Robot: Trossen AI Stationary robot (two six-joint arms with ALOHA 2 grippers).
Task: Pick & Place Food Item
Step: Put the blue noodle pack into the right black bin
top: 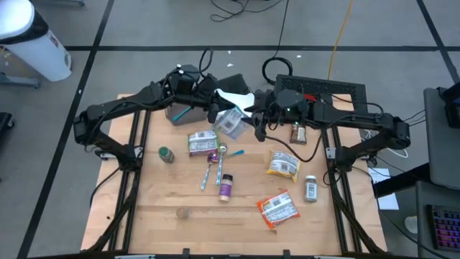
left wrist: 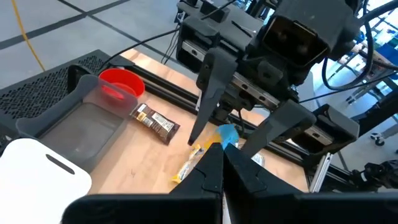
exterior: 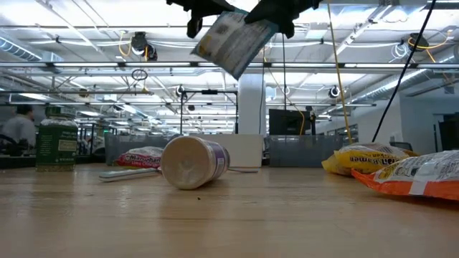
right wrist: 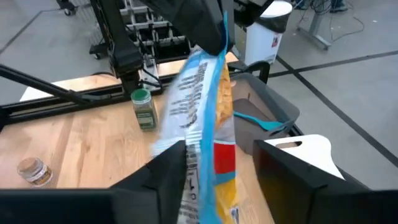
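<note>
A blue, white and yellow food packet (top: 230, 124) hangs in the air over the far middle of the table, tilted in the low view (exterior: 233, 39). My left gripper (top: 218, 109) comes from the table's left and is shut on the packet's top. My right gripper (top: 253, 119) faces it from the right and is open. In the right wrist view its fingers (right wrist: 171, 171) stand on either side of the packet's lower half (right wrist: 205, 130). A gap shows beside one finger, and no touch shows at the other. My left gripper pinches the packet's top edge (right wrist: 222, 43) between its two shut fingers. The fingers come nearly level from the table's left, slanting a little down. The packet hangs below them, tilted and clear of the table.
On the table lie other snack packets (top: 282, 164) (top: 278, 208) (top: 203, 142), a green-lidded jar (top: 167, 155), a purple jar (top: 225, 187), spice jars (top: 311, 188) and spoons. A grey bin (right wrist: 273, 112), a white board (top: 233, 97) and a black tray (top: 327, 90) stand along the far side.
</note>
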